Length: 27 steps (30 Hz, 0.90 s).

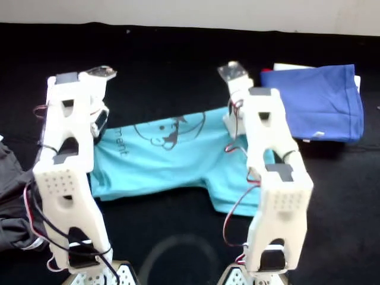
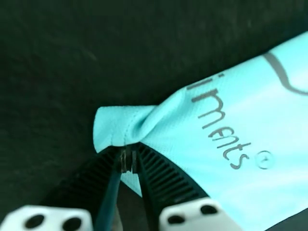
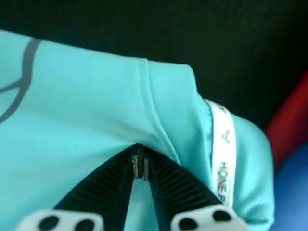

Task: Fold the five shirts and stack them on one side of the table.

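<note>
A turquoise shirt (image 1: 172, 157) with a dark drawing and lettering lies partly folded on the black table between the two arms. My left gripper (image 2: 128, 156) is shut on a bunched corner of the turquoise shirt (image 2: 226, 134), near the printed letters. My right gripper (image 3: 140, 163) is shut on the turquoise shirt (image 3: 86, 101) close to its collar and neck label. In the high view the left arm (image 1: 68, 160) stands over the shirt's left edge and the right arm (image 1: 270, 160) over its right side. A folded blue shirt (image 1: 320, 101) rests at the back right.
A dark garment (image 1: 12, 196) lies heaped at the left edge of the black table (image 1: 172, 59). Something red and white peeks out at the far edge of the blue shirt. Red and blue fabric (image 3: 293, 144) shows beside the collar in the right wrist view.
</note>
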{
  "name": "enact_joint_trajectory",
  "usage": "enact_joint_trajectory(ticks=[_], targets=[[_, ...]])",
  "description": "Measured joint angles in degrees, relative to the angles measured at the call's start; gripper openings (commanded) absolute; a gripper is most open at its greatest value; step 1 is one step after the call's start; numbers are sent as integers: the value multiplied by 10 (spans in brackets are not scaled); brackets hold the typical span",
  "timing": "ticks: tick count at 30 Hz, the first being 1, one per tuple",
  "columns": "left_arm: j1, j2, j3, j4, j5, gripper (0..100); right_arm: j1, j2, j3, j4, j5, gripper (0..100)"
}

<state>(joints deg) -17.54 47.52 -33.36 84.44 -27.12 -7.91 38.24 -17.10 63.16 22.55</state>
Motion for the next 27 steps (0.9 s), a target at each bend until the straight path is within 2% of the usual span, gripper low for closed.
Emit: enact_joint_trajectory(ticks=[9, 13, 19, 22, 27], targets=[[30, 201, -390, 130, 32, 8, 6, 207, -391, 165, -33, 5], [37, 222, -469, 162, 40, 8, 11, 241, -543, 254, -33, 5], [39, 157, -429, 166, 58, 8, 11, 252, -723, 355, -33, 5], [47, 72, -346, 167, 63, 8, 11, 252, -756, 370, -33, 5], [55, -119, -131, 168, 71, 9, 15, 244, -761, 374, -35, 5]])
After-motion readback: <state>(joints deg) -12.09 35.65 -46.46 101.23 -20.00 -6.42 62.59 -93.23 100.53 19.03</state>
